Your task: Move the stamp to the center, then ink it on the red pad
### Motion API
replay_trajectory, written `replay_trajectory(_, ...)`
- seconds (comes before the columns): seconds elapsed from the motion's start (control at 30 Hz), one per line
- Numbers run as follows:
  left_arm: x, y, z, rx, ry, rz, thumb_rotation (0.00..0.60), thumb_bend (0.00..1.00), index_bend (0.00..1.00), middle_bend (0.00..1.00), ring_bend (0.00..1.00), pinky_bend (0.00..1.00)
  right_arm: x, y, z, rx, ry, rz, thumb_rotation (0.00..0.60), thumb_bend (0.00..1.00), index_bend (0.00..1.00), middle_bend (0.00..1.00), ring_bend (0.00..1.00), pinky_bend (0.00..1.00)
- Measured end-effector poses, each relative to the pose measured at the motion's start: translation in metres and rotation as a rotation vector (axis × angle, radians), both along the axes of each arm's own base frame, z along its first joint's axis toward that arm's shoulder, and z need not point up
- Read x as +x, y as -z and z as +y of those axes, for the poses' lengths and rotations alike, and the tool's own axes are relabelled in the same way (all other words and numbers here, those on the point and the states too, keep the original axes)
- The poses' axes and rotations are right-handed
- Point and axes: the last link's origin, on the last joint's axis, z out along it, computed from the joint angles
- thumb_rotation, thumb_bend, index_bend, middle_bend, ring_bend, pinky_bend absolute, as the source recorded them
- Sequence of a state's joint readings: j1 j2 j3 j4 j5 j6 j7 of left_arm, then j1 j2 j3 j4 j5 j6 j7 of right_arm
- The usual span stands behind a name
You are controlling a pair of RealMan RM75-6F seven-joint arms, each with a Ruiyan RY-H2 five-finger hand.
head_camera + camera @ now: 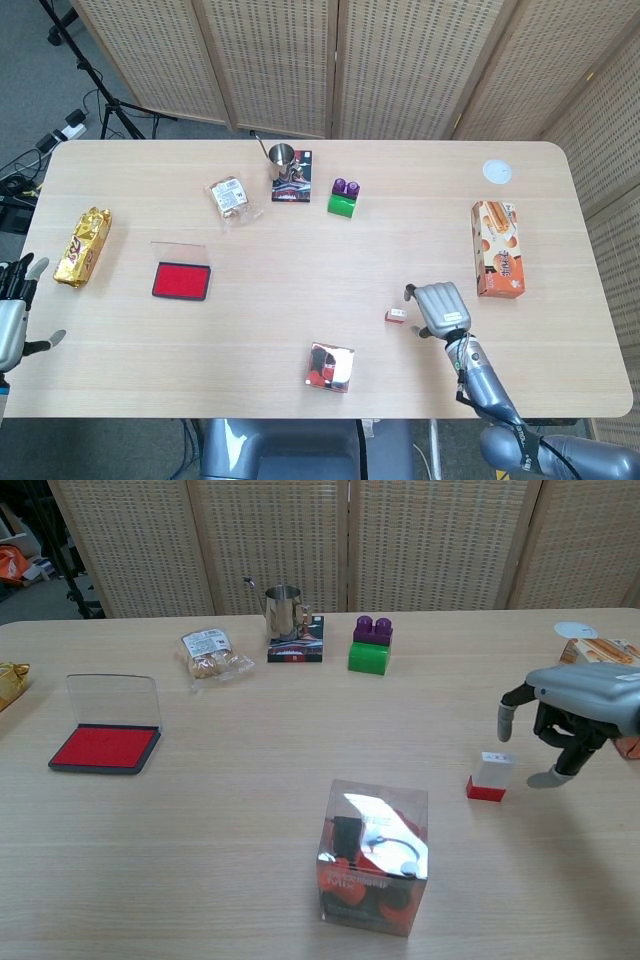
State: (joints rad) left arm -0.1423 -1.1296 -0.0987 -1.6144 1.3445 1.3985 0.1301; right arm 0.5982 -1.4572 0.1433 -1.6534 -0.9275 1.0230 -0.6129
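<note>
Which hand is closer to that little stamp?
The right hand. It hovers just beside the stamp, fingers apart, not touching it. The left hand sits far off at the table's opposite edge.

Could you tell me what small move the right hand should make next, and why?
Probably ease the right hand a little further toward the stamp and lower it, so the fingers come down on either side of it. The hand is beside the stamp with fingers apart and holding nothing, and the stamp stands upright on the table, far from the red pad.
</note>
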Motion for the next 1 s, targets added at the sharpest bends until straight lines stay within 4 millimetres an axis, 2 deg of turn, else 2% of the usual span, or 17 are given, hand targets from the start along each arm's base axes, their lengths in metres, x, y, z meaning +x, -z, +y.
replay_trajectory(0.37, -0.001, -0.002, 0.001, 0.007, -0.004, -0.003, 0.6, 0.0, 0.0, 0.0, 0.0, 0.0, 0.005, 0.013, -0.005, 0.01, 0.034, 0.008, 0.6, 0.26, 0.42, 0.88, 0.93, 1.0)
replay_trajectory(0.77, -0.001, -0.003, 0.0, 0.01, -0.006, -0.006, 0.6, 0.0, 0.0, 0.0, 0.0, 0.0, 0.008, 0.017, -0.008, 0.011, 0.043, 0.004, 0.6, 0.41, 0.48, 0.88, 0.93, 1.0)
replay_trajectory(1.0, -0.001, -0.003, 0.0, 0.013, -0.004, -0.008, 0.6, 0.0, 0.0, 0.0, 0.0, 0.0, 0.011, 0.019, -0.007, 0.019, 0.036, -0.009, 0.6, 0.41, 0.53, 0.89, 0.93, 1.0)
